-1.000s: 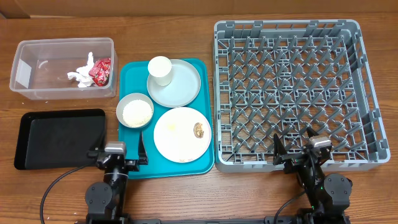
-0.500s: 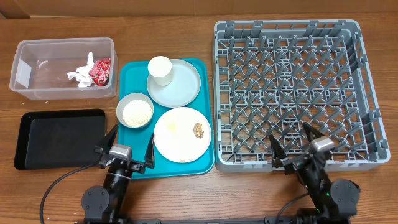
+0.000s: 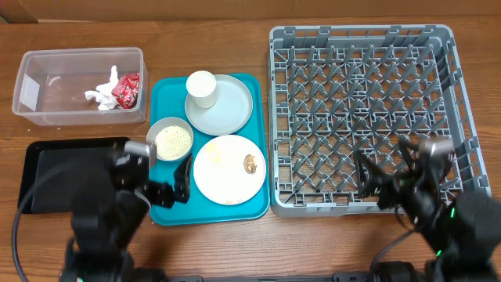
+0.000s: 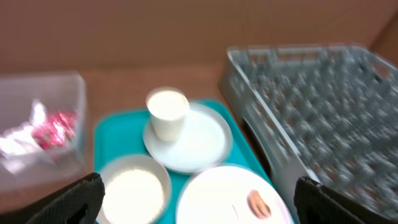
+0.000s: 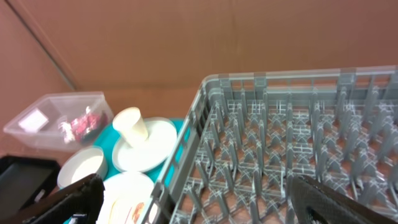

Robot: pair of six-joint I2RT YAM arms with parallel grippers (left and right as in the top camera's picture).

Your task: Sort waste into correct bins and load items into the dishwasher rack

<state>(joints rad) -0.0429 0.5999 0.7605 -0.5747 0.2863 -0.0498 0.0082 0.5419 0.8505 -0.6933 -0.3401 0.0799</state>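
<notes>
The teal serving tray point(image 3: 168, 205) holds a white cup point(image 3: 201, 87) on a grey plate point(image 3: 227, 110), a small grey bowl point(image 3: 170, 139) of white rice-like grains, and a pale plate point(image 3: 227, 174) with a brown scrap point(image 3: 250, 163). The grey dishwasher rack point(image 3: 362, 41) stands on the right, nothing in it. My left gripper point(image 3: 156, 184) is open and empty above the tray's front left; its view shows the bowl point(image 4: 134, 191), the cup point(image 4: 168, 112) and the scrap point(image 4: 258, 204). My right gripper point(image 3: 403, 182) is open and empty over the rack's front edge point(image 5: 298, 143). Spoon and fork are out of view.
A clear tub point(image 3: 47, 113) at the back left holds crumpled white tissue point(image 3: 100, 94) and a red wrapper point(image 3: 127, 88). A shallow black tray point(image 3: 47, 168) lies in front of it, partly under my left arm. Bare wood runs along the table's front.
Both arms have risen and moved away from the table's front edge: the left over the teal tray's front left, the right over the rack's front edge. No object has moved.
</notes>
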